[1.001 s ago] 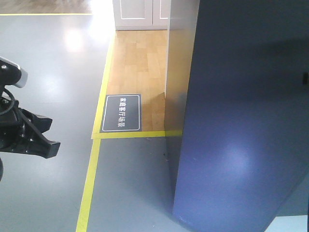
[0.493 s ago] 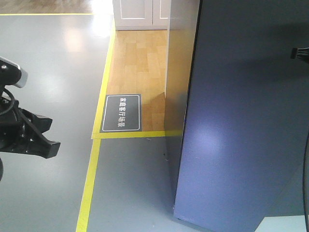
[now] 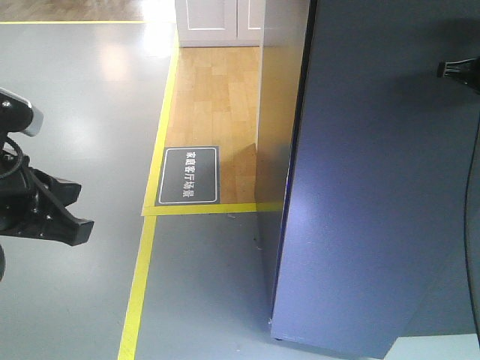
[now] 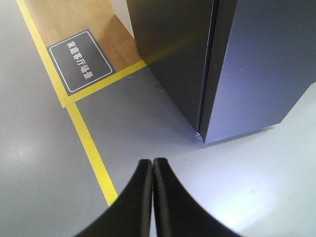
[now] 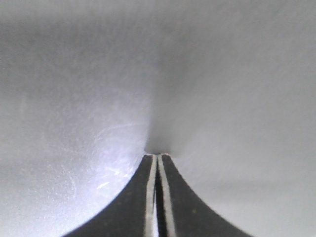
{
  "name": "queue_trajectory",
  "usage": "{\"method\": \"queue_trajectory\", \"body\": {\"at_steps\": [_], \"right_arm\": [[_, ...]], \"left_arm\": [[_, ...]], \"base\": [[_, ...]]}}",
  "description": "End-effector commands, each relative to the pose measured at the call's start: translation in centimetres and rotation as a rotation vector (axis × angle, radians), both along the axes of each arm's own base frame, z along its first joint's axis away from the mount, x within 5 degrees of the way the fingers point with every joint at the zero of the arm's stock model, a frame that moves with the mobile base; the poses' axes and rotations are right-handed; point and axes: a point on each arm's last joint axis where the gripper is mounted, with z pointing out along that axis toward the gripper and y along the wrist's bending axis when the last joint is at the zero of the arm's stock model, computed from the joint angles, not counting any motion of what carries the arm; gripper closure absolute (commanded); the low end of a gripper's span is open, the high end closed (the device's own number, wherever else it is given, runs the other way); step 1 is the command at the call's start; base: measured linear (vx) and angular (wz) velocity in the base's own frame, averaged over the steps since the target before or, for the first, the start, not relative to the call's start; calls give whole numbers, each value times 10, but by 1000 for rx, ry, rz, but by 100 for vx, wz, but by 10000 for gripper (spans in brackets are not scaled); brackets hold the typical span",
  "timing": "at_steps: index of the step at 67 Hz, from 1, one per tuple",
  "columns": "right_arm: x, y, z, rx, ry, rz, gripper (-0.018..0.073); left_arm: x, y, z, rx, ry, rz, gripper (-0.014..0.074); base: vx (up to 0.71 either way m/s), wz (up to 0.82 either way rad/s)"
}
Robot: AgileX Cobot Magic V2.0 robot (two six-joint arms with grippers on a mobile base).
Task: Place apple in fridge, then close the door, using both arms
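With its fingers pressed together, the right gripper (image 5: pixel 157 156) has its tips against the door (image 3: pixel 375 187), on the dark grey outer face. Door is still ajar; its free edge stands out from the fridge (image 4: pixel 168 54). Left gripper (image 4: pixel 152 162) is also pinched together, empty, over the grey floor (image 3: pixel 75 112) near the yellow tape line (image 4: pixel 91 153). Apple not visible.
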Motion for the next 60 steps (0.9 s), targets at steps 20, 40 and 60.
{"method": "queue_trajectory", "body": {"at_steps": [20,40,60], "right_arm": [[51,-12,26,-48,-179,-5,562],[42,-10,25,-29,-95,2,562],[-6,31,12,-105,-34,117,562]], "left_arm": [[0,0,16,-49,-89,8,603],[0,0,16,-49,-89,8,603],[0,0,16,-49,-89,8,603]], "base": [[0,0],[0,0],[0,0]]}}
